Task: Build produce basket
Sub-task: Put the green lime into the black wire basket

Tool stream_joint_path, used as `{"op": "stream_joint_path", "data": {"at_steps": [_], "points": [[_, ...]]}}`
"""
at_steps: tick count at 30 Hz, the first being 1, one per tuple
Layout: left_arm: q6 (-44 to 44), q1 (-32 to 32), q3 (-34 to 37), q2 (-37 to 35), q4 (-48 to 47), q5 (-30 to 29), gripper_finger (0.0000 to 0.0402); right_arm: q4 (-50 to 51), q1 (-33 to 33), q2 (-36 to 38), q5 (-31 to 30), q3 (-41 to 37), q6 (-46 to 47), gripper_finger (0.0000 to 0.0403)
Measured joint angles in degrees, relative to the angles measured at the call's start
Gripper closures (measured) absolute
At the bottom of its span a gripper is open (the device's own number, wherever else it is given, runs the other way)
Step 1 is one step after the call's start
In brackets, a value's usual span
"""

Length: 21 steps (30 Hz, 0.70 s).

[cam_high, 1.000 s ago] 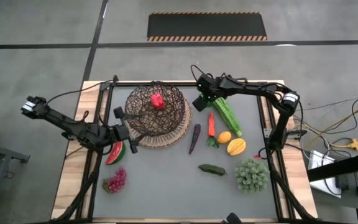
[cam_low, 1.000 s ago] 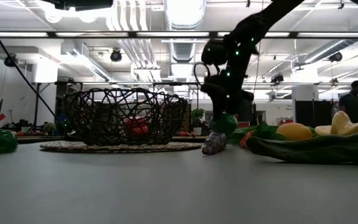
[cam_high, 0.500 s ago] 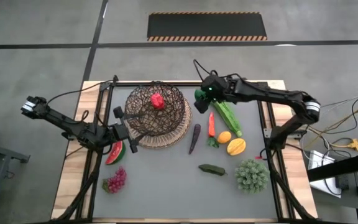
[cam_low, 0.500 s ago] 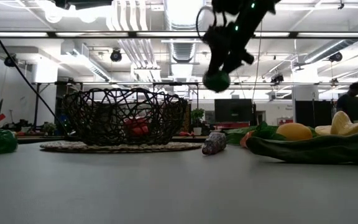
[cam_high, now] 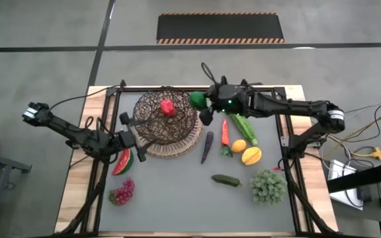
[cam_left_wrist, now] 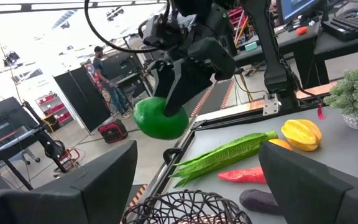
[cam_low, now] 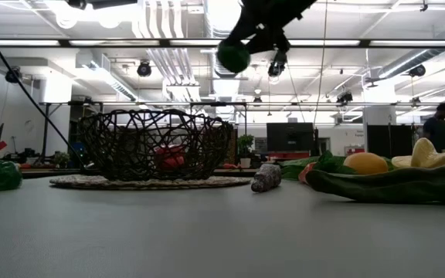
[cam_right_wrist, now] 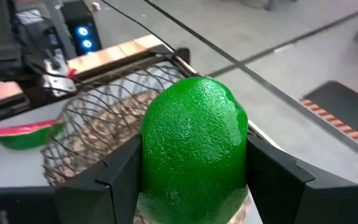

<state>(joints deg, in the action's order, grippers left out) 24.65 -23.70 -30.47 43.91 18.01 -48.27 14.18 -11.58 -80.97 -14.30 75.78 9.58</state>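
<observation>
We see the right gripper (cam_high: 200, 101) clamped on a green lime (cam_high: 196, 99), above the basket (cam_high: 166, 121) rim; the left gripper (cam_high: 141, 132), beside the basket, is apart.

Grey concrete floor (cam_high: 45, 26) crossed by dark seams, with a black mat (cam_high: 220, 28) edged in orange stripes beyond the table (cam_high: 177, 198). Open workshop behind: ceiling strip lights (cam_low: 377, 42), white ducts (cam_low: 164, 31), dark monitors (cam_low: 288, 137), a person (cam_low: 439, 123) standing far off.
</observation>
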Motion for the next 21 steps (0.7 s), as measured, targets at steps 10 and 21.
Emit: {"op": "stream_joint_path", "data": {"at_steps": [10, 21], "points": [[0.4, 0.0, 0.1, -0.9, 0.0, 0.0, 0.0085, -0.2, 0.0, -10.6, 3.5, 7.6, -0.7, 0.0177], [1.2, 0.0, 0.2, -0.9, 0.0, 0.0, 0.0085, 11.0, -0.9, -27.1, 3.8, 24.5, -6.5, 0.0177]]}}
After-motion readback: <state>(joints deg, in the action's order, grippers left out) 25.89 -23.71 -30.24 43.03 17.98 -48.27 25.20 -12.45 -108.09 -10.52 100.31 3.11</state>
